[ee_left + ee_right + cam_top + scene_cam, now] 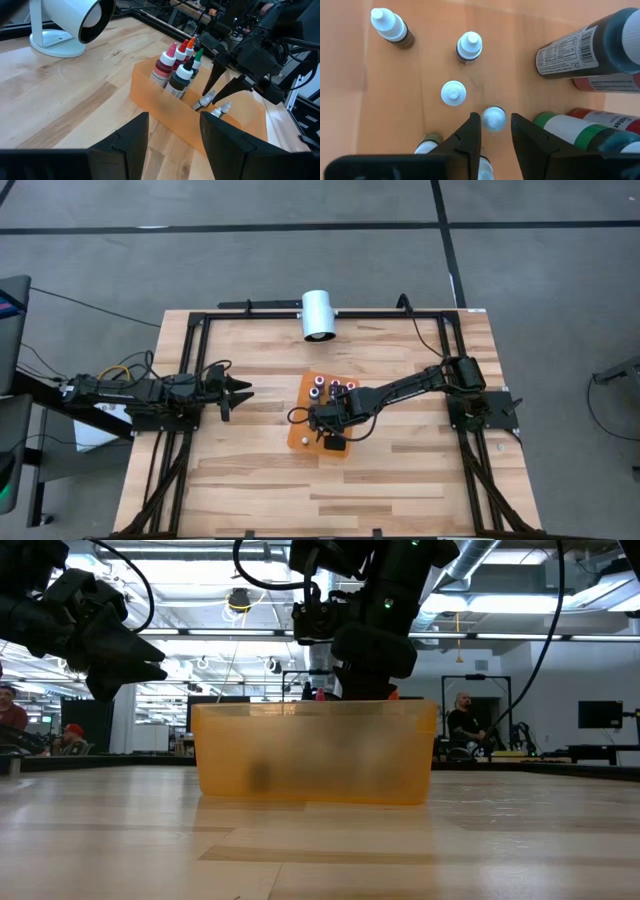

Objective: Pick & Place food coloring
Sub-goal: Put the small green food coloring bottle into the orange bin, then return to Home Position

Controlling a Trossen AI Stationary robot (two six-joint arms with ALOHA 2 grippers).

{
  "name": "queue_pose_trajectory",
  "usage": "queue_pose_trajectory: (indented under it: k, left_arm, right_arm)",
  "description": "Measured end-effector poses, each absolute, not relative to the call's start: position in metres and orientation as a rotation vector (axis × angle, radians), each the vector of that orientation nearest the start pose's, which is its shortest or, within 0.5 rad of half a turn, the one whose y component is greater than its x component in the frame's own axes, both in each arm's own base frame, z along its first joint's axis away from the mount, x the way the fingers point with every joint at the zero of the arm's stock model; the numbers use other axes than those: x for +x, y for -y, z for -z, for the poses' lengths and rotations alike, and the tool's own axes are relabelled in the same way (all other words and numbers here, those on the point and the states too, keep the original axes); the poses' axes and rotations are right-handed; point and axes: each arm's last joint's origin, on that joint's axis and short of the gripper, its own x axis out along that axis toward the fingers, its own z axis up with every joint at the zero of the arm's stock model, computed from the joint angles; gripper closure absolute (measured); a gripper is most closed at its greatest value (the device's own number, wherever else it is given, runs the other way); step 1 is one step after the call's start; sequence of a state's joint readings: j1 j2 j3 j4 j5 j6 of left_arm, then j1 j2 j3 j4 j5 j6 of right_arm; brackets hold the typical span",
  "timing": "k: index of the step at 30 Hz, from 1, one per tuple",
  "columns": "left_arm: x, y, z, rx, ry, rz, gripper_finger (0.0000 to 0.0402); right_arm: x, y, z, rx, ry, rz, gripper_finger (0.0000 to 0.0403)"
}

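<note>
The food coloring bottles stand in an orange translucent tray [305, 395] at the table's middle. Taller ones with red, pink and green tops [177, 70] fill its far end, and small white-capped ones [453, 93] stand on its floor. My right gripper [495, 117] is open and points down into the tray. Its fingers stand on either side of one small white cap [494, 120] with a thin gap on each side. The left wrist view shows those fingers [216, 82] spread above small bottles [205, 102]. My left gripper [243, 392] waits open, left of the tray and pointing toward it.
A big white cylinder [319, 313] stands at the table's far edge behind the tray. A black frame [190, 380] runs around the wooden tabletop. The tray's near wall [310, 755] hides my right fingers in the low view. People are in the room beyond.
</note>
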State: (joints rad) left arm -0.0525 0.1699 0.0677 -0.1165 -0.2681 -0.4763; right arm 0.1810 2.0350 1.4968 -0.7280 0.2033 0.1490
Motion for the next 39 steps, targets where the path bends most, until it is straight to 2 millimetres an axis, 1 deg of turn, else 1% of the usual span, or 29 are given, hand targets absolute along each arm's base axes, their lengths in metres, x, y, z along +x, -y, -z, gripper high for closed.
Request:
queue_pose_trajectory:
  k: [6,14,17,19,21,23,25,28,30,34,37,39]
  left_arm:
    - [0.103,-0.002,-0.162,-0.444,-0.160,-0.262,0.0233]
    - [0.103,-0.002,-0.162,-0.444,-0.160,-0.262,0.0233]
    - [0.103,-0.002,-0.162,-0.433,-0.161,-0.261,0.0233]
    - [0.103,-0.002,-0.162,-0.430,-0.161,-0.261,0.0233]
    - [0.103,-0.002,-0.162,-0.429,-0.160,-0.261,0.0233]
    - [0.103,-0.002,-0.163,-0.429,-0.154,-0.259,0.0233]
    - [0.104,-0.002,-0.163,-0.428,-0.148,-0.259,0.0233]
    - [0.104,-0.002,-0.164,-0.421,-0.138,-0.258,0.0233]
    - [0.104,-0.002,-0.164,-0.422,-0.135,-0.257,0.0233]
    - [0.104,-0.001,-0.166,-0.418,-0.132,-0.214,0.0233]
    - [0.105,0.001,-0.169,-0.388,-0.113,-0.138,0.0233]
    - [0.106,0.002,-0.172,-0.369,-0.094,-0.098,0.0233]
  right_arm:
    - [0.402,-0.068,-0.174,-0.111,-1.236,0.110,0.0287]
    - [0.402,-0.067,-0.175,-0.113,-1.239,0.115,0.0282]
    - [0.398,-0.064,-0.189,-0.108,-1.243,0.117,0.0282]
    - [0.394,-0.063,-0.207,-0.114,-1.225,0.124,0.0282]
    - [0.390,-0.062,-0.231,-0.117,-1.153,0.110,0.0282]
    - [0.381,-0.061,-0.256,-0.119,-1.087,0.097,0.0282]
    - [0.372,-0.059,-0.276,-0.116,-1.027,0.090,0.0282]
    - [0.354,-0.056,-0.288,-0.110,-0.998,0.088,0.0282]
    - [0.340,-0.054,-0.287,-0.111,-1.004,0.088,0.0282]
    - [0.312,-0.054,-0.272,-0.065,-1.004,0.097,0.0282]
    - [0.292,-0.060,-0.264,-0.010,-0.927,0.084,0.0282]
    - [0.278,-0.064,-0.261,0.019,-0.880,0.069,0.0282]
